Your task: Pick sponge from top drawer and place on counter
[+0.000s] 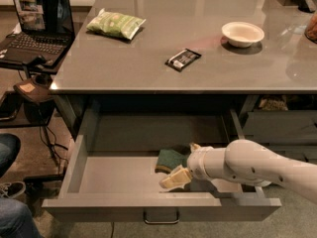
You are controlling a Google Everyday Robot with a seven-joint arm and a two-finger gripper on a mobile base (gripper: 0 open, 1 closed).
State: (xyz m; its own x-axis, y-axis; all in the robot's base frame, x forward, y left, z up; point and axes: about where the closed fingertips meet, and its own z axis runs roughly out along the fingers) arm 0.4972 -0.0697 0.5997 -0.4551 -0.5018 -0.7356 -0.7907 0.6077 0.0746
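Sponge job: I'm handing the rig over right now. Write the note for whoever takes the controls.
Hand: down inside the open top drawer, right against the sponge. It is open and has no grip yet.
Sponge: in the drawer, right of its middle, below counter level.
Counter: holds a snack bag, a black packet and a bowl, with bare surface between them.
Done: drawer is open, hand is at the sponge.
Left: grasp the sponge, lift it out past the counter edge, and set it on a bare patch of counter.
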